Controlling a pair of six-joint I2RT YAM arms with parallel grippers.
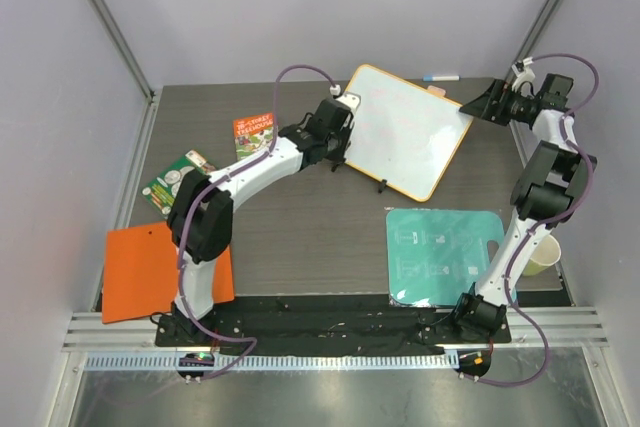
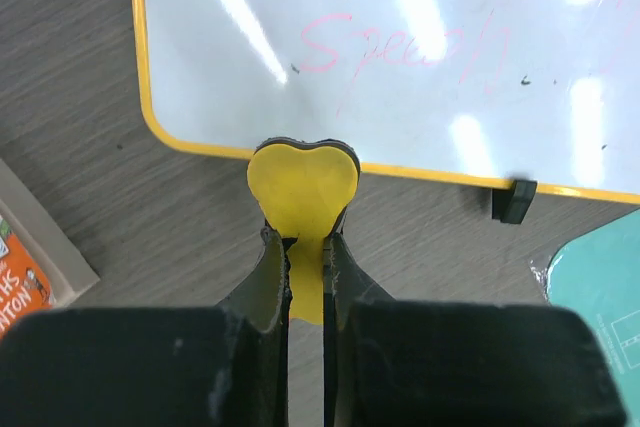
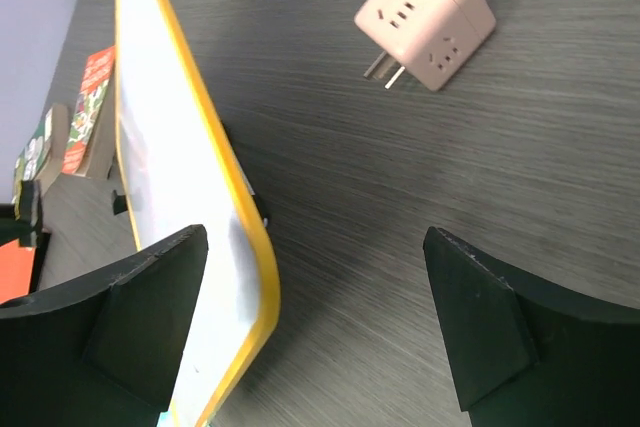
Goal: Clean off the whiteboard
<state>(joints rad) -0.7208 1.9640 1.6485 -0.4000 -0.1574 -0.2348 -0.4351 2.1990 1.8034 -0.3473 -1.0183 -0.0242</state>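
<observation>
While the left tool [image 2: 308, 247] clenches a yellow eraser [image 2: 303, 179] at the whiteboard [image 2: 400, 57] rim, the right tool [image 3: 315, 239] gapes.

Dark wood-grain table [image 1: 300, 232], and plenty is scattered across it. Near left, a flat orange sheet [image 1: 145, 272] lies at the edge. Just beyond it sits a green-covered book [image 1: 178, 180], then a red-and-green book [image 1: 254, 134] farther back, the two apart. Over on the right, a teal mat [image 1: 445, 255] with a handle hole lies flat, a paper cup [image 1: 543, 255] upright just beside it. At the far edge, a marker [image 1: 440, 78]. And a pale pink plug cube [image 3: 425, 15] lies on its side, prongs showing.
</observation>
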